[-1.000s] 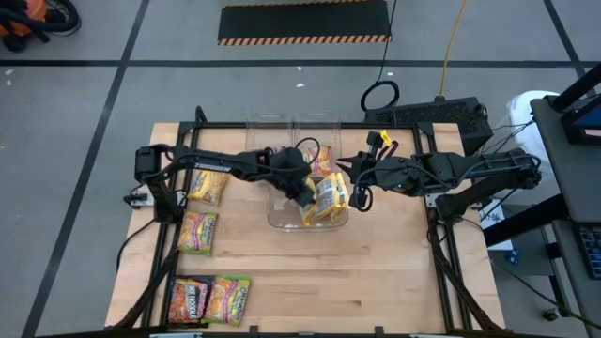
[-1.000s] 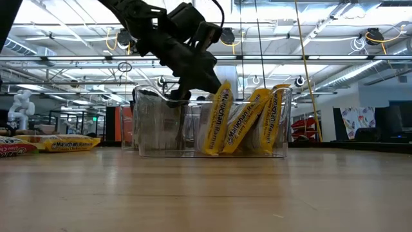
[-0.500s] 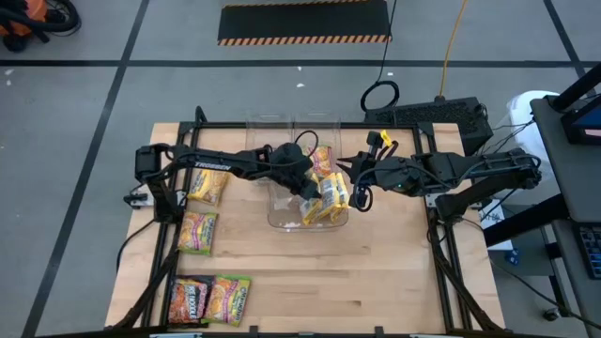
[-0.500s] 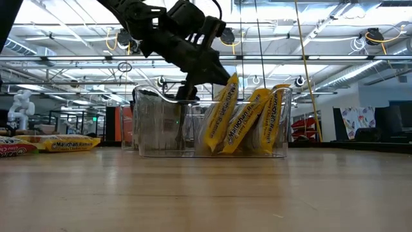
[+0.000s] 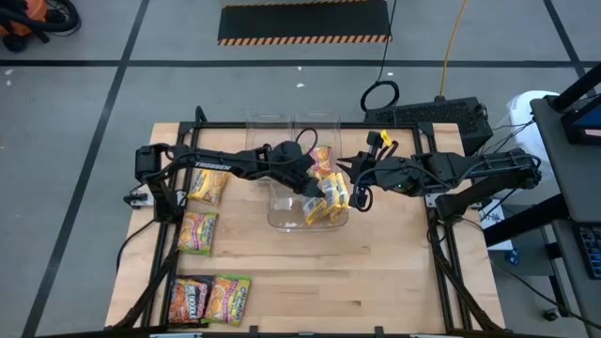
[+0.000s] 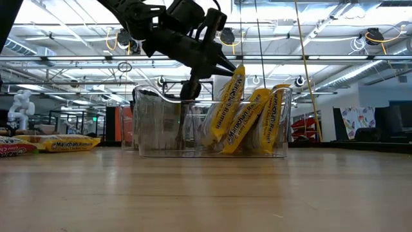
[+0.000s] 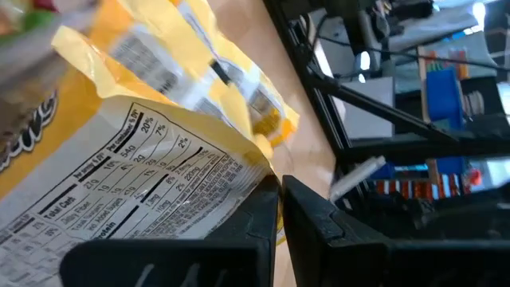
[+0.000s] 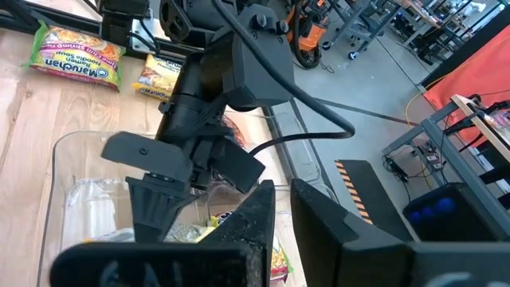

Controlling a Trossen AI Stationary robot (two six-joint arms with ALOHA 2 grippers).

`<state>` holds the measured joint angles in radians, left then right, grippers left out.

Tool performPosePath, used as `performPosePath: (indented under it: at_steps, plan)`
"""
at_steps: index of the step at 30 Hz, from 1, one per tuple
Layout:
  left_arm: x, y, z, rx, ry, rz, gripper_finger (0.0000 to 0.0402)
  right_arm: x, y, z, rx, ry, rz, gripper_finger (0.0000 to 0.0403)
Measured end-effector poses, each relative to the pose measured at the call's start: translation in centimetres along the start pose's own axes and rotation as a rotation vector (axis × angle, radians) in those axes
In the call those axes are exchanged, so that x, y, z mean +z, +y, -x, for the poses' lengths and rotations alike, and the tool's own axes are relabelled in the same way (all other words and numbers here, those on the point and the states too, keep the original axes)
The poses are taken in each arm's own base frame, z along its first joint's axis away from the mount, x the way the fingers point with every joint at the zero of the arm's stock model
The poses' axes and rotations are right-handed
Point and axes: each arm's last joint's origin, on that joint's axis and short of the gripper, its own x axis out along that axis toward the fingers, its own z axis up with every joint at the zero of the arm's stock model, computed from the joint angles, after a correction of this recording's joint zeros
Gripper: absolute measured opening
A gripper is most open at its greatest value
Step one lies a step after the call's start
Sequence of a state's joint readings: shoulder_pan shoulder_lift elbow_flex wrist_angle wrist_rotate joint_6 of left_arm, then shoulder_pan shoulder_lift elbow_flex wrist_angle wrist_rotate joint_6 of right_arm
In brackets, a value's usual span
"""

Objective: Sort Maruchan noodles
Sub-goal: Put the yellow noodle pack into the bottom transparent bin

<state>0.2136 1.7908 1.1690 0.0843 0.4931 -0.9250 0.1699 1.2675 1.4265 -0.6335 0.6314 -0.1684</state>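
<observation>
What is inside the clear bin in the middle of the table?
The clear bin holds several yellow Maruchan packets standing tilted in one half. The left gripper is just above them. The bin's floor under them is covered.

2 dark jointed arms, black cables

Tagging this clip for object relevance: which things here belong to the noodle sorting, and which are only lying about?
Belong to the job:
- yellow flat plastic ramen packets standing in the clear plastic bin
- loose packets on the wooden table: yellow, lime-green, dark brown, lime-green
- left gripper, over the bin

Just lying about:
- black keyboard
- yellow cable
</observation>
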Motion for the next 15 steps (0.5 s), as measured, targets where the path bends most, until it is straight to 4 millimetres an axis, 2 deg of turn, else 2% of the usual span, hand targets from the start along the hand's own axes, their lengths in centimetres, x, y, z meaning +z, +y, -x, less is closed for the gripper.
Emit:
performPosePath:
  at_steps: [15]
  plan:
    - [-0.71, -0.44, -0.33, -0.033, 0.056, -0.102, 0.0027, 0.00, 0.00, 0.00, 0.000, 0.000, 0.000, 0.0041]
